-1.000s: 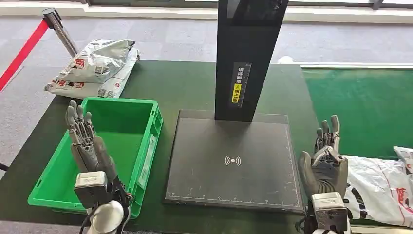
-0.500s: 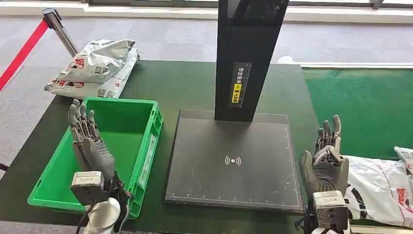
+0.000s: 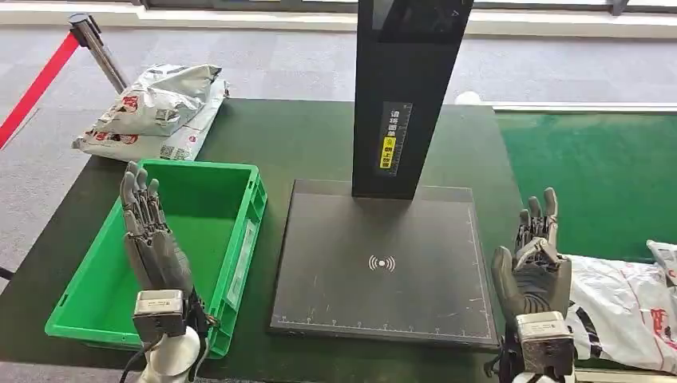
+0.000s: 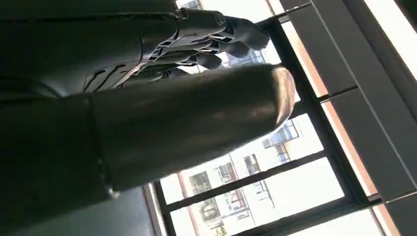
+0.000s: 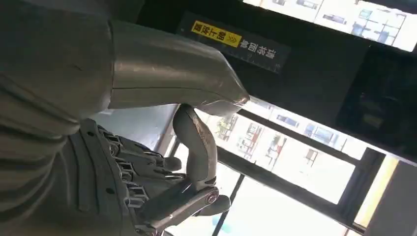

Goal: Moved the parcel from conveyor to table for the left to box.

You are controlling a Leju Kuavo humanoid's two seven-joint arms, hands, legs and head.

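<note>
A white parcel (image 3: 623, 307) with red and black print lies on the green conveyor (image 3: 591, 175) at the right. My right hand (image 3: 533, 267) stands upright at the table's right edge, just left of that parcel, fingers apart and holding nothing. The same right hand (image 5: 147, 191) appears close up in the right wrist view. My left hand (image 3: 150, 239) points upward over the near part of the green box (image 3: 239, 239), fingers straight and empty. Its thumb and fingers (image 4: 196, 54) are seen against windows in the left wrist view.
A black scanner plate (image 3: 383, 263) with a tall black post (image 3: 407, 88) occupies the table's middle. Silver-white parcels (image 3: 156, 108) are piled at the far left corner. A red barrier belt on a metal post (image 3: 92, 40) stands beyond the table's left side.
My left hand has shifted slightly right and toward me over the green box. The right hand and the parcel on the conveyor have stayed put.
</note>
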